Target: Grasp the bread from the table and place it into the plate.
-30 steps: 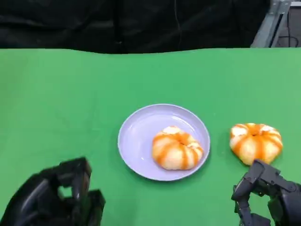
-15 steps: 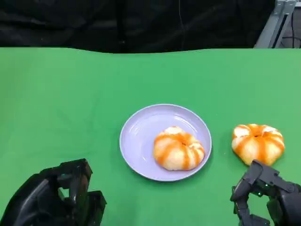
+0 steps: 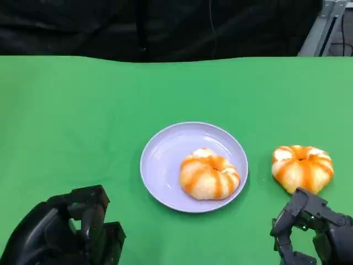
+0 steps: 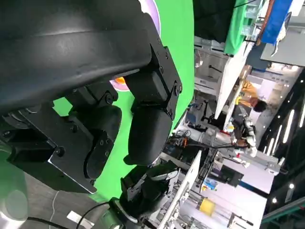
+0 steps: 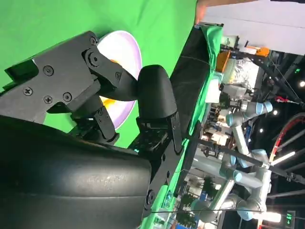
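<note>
- Two breads: one (image 3: pixel 209 174) already on the plate (image 3: pixel 165 160), the other (image 3: pixel 301 168) on the green surface (image 3: pixel 83 110), just beside the right hand (image 3: pixel 309 232).
- Barely any change over the last second; right hand parked low, fingers nearly closed, empty.
- Left hand (image 3: pixel 69 234) curled, holding nothing.
- Second grasp not yet begun.

Our head camera looks down over the green table (image 3: pixel 83 121); our wrist cameras sit close behind each hand, sharing the plate (image 3: pixel 165 165).
</note>
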Controlling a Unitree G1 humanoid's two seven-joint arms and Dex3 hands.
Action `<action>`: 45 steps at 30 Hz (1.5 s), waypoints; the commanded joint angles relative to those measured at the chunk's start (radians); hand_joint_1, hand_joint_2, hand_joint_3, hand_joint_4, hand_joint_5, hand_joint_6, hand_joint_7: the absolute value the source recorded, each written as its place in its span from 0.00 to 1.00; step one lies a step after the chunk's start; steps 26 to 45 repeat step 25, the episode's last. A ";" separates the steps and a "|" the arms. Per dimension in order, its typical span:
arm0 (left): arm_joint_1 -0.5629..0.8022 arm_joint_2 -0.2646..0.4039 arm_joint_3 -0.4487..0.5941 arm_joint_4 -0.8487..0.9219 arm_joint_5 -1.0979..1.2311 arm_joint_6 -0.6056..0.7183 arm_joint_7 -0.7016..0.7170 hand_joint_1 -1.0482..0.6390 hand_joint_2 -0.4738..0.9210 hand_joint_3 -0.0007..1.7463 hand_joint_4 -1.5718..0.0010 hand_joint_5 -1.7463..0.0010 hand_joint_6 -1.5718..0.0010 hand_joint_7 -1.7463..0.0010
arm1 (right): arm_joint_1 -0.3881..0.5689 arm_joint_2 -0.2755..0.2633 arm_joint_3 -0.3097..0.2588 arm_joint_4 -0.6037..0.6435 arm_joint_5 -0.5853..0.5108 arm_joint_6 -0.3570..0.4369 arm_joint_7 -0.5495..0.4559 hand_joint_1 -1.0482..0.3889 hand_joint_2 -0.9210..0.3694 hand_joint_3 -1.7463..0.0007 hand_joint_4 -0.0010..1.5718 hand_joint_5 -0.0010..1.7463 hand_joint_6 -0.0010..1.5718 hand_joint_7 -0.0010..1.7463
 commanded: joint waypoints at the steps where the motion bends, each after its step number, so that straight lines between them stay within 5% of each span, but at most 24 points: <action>1: 0.005 0.018 0.008 -0.008 0.000 0.007 0.009 0.78 0.79 1.00 0.25 0.00 0.36 0.00 | 0.003 -0.009 -0.008 -0.006 0.007 0.005 -0.001 0.63 0.26 0.38 0.51 1.00 0.44 0.91; 45: 0.008 0.020 0.010 0.005 -0.001 0.007 0.005 0.80 0.81 1.00 0.24 0.00 0.36 0.00 | 0.008 -0.007 -0.005 -0.009 0.006 -0.002 0.000 0.64 0.26 0.37 0.51 1.00 0.45 0.91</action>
